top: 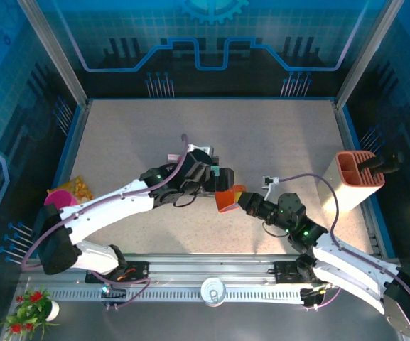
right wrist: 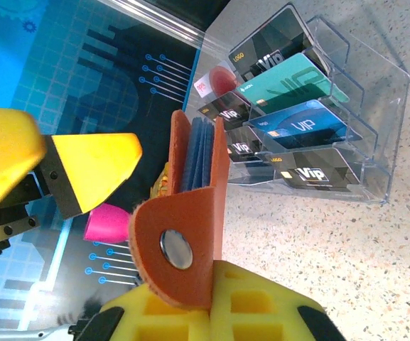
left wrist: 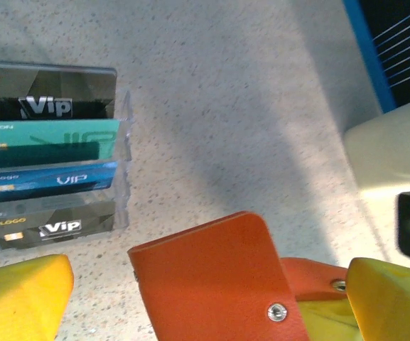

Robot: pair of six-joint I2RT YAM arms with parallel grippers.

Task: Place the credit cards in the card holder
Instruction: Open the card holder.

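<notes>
Card holder (top: 227,200): orange, frame centre.
Right jaws: clenched on the card holder.
Left jaws: released, spread wide beside it.
Credit cards (left wrist: 48,142): in clear tray (left wrist: 124,142), upper left.

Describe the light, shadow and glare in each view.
Top external: even light on the table, blue glow on the walls. Left wrist: a shadow band crosses the table diagonally; the beige box looks washed out. Right wrist: the clear tray glints.
</notes>
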